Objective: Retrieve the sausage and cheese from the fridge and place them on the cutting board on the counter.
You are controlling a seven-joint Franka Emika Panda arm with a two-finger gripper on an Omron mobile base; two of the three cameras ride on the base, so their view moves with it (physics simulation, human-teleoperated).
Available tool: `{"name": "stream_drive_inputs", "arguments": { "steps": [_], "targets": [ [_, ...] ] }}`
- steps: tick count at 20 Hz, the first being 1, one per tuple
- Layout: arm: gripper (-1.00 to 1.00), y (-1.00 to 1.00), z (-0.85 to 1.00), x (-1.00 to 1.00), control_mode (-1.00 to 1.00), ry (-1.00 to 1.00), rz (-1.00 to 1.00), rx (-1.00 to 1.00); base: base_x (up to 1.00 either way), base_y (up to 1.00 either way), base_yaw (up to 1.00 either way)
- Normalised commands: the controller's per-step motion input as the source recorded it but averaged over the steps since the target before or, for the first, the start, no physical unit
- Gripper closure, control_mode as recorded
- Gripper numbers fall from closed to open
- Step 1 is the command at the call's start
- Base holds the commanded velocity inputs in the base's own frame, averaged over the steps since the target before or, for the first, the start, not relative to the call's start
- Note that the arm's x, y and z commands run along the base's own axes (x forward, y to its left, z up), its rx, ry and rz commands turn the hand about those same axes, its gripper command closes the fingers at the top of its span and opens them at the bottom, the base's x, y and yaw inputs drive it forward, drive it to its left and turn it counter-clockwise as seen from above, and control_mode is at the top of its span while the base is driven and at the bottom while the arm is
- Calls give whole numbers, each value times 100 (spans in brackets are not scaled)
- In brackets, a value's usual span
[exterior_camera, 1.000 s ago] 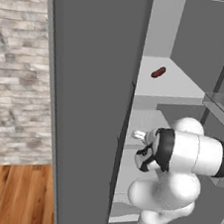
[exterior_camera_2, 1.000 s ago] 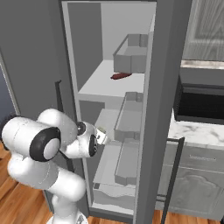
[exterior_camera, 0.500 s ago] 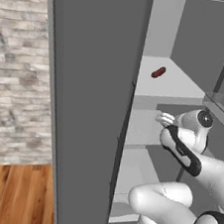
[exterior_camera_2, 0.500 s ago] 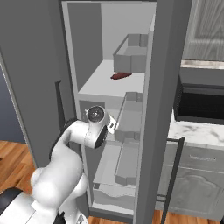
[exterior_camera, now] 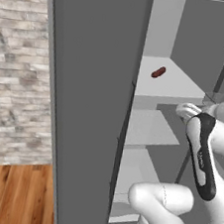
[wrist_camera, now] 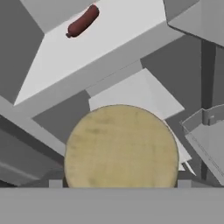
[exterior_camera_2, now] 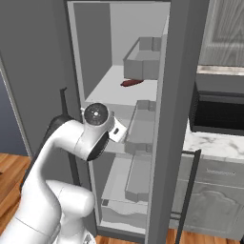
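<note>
Arm's risen a little at fridge (exterior_camera_2: 181, 71) opening since prev frame. Gripper (wrist_camera: 120, 186) reaches in under sausage (exterior_camera: 158, 72) shelf, jaws clamped on cheese (wrist_camera: 120, 146).

A round pale yellow cheese (wrist_camera: 121, 146) is held between the jaws. Above it, the shelf (wrist_camera: 100, 39) around the sausage (wrist_camera: 82, 21) lies open; door bins (wrist_camera: 205, 131) crowd the right side.

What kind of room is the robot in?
It looks like a kitchen. A tall grey fridge stands open with a sausage on a shelf, and beside it is a white marble counter over grey drawers.
</note>
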Motion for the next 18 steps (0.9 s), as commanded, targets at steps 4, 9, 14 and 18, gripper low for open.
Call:
{"name": "stream_drive_inputs", "arguments": {
  "steps": [4,9,14,18],
  "targets": [
    [100,5,89,-100,-100,0,0,0,0,0,0],
    [100,34,27,-91,-100,0,0,0,0,0,0],
    [100,67,-2,-38,-100,5,0,0,0,0,0],
    [100,76,-35,2,-100,3,0,-1,0,0,0]
  ]
}}
